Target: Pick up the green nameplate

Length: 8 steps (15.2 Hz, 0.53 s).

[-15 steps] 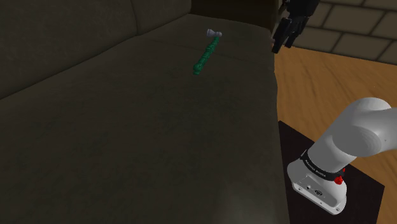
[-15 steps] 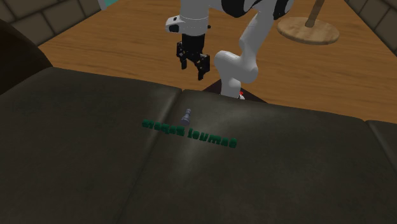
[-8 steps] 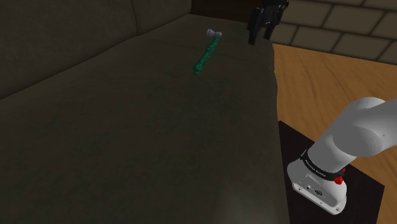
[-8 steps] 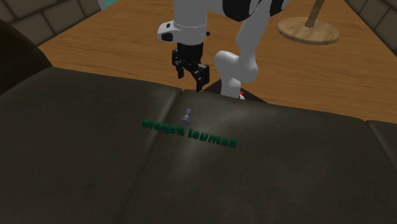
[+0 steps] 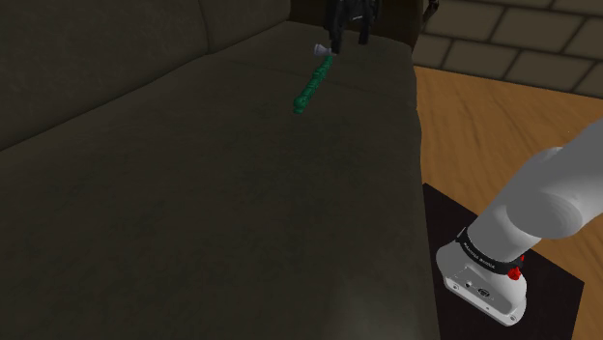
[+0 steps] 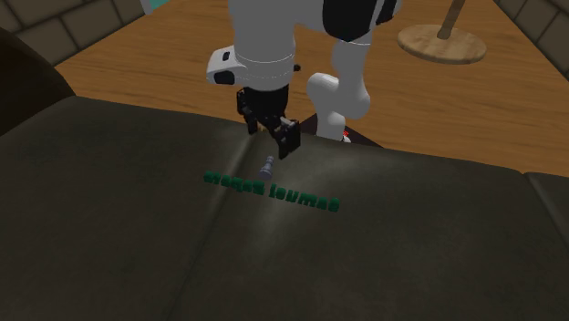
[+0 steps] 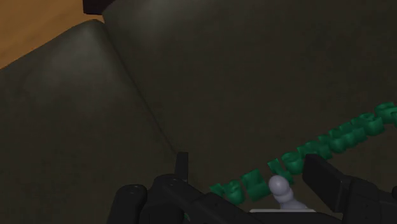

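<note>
Green nameplate, a row of raised letters, lies on the dark sofa seat with a small grey pawn-shaped piece just beside it. The white arm bends down over the seat's edge; its black gripper hangs tilted just above that piece, fingers spread, gripping nothing

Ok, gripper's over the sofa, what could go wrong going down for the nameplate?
The small grey figure lines up between the fingers of the open gripper, beside the green nameplate: closing here might grab it instead. The nameplate lies low on the sofa cushion, so the fingers may slip over it.
</note>
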Each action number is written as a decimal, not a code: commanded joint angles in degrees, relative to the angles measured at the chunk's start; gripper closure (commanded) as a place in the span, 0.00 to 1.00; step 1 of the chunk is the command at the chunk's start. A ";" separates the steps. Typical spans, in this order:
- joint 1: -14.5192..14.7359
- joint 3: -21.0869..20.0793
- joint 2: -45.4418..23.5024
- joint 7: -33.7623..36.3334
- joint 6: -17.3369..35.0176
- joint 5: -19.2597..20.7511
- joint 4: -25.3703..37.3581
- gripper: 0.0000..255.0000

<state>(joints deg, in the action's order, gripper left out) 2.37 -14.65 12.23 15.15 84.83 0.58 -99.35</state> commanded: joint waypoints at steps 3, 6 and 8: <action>1.38 -3.06 -11.22 4.28 -4.24 2.73 13.32 0.00; 2.36 -3.92 -15.39 5.84 -5.49 4.01 17.87 0.00; 2.25 -3.81 -14.71 5.79 -3.70 3.78 15.45 0.00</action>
<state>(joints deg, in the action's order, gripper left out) 4.64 -18.48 -2.52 20.91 80.41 4.37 -83.16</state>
